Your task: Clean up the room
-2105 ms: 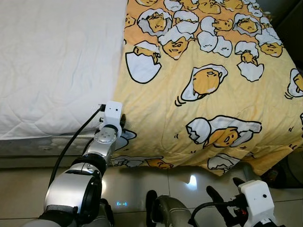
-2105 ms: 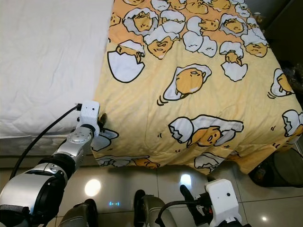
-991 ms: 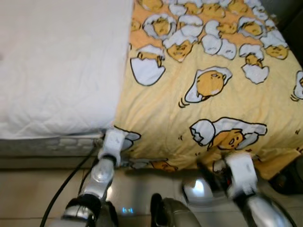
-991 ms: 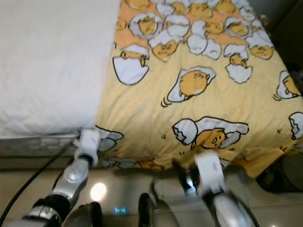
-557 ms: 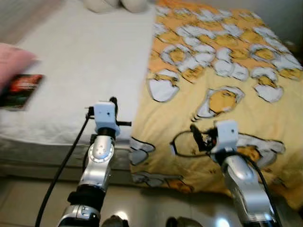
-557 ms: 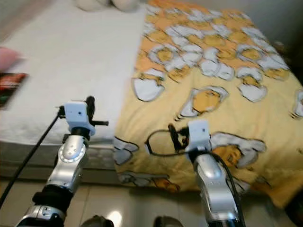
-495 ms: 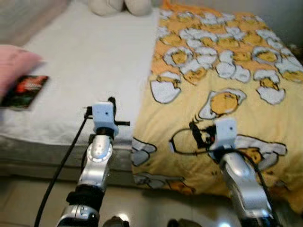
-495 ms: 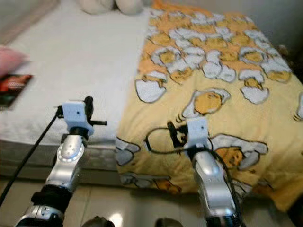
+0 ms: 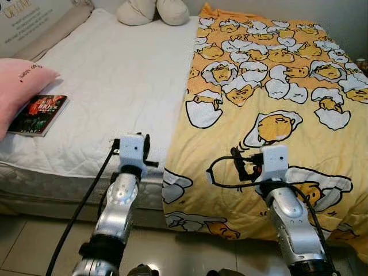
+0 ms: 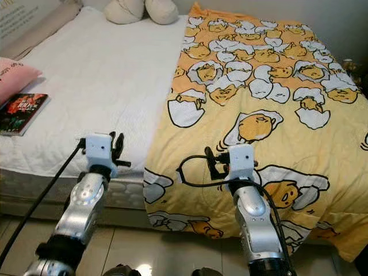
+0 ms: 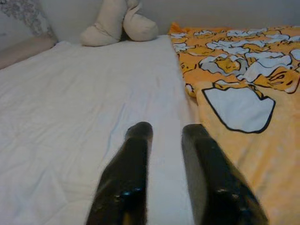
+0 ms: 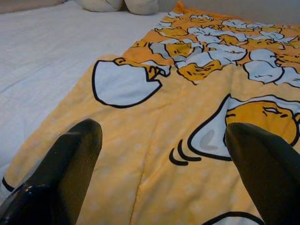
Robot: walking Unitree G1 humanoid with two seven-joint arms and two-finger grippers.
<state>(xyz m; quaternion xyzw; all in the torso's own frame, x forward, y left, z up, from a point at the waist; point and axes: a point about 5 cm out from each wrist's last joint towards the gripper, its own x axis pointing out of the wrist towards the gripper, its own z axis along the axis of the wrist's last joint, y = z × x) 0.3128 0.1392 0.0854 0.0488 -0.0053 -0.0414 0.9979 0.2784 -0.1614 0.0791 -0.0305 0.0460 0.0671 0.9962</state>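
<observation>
My right claw [image 12: 161, 154] is up now, fingers spread wide and holding nothing, hovering over the yellow egg-print blanket [image 9: 270, 86] near the foot of the bed; a second ago it hung slightly lower, in front of the bed. My left claw [image 11: 164, 140], fingers a narrow gap apart and empty too, has let go of the blanket's edge and points along the bare white mattress [image 9: 115, 75]. My head has lifted as well, so more mess shows: a book [image 9: 38, 114] beside a pink pillow [image 9: 20, 86] on the mattress's left side, cream cushions [image 9: 158, 10] at the head. No bins or boxes in sight. I judge the blanket wants spreading.
</observation>
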